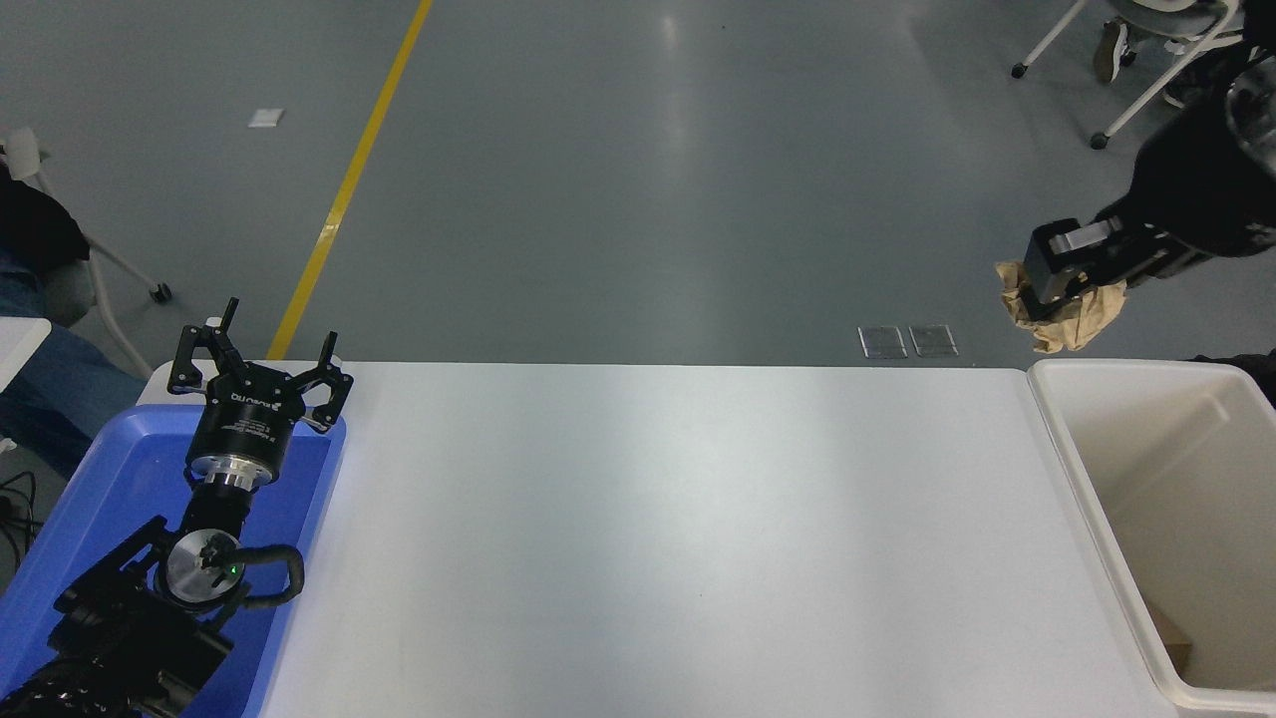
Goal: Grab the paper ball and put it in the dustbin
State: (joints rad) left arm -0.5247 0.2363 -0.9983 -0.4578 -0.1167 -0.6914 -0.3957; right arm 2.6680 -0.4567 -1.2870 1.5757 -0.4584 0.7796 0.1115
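- Right end effector (1059,289) is closed on the paper ball (1067,314); crumpled tan paper bulges out on both sides of the fingers and hangs below them.
- The ball is off the bench (658,519) and held in the air, above and just beyond the far left corner of the dustbin (1087,499).
- The dustbin sits at the right end of the bench, its mouth open upward. A small tan-brown item lies at its bottom near the front wall; what it is cannot be told.
- Left end effector (261,384) is parked at the lower left over the blue tray (90,479), fingers spread wide, holding nothing.
- Progress, as judged: the pickup is done and the carry looks nearly finished. The ball does not yet appear squarely over the bin opening.
- Remaining: bring the ball over the mouth of the dustbin and let go.
- Risk: released from here, the ball could strike the rim or fall outside behind the bin.
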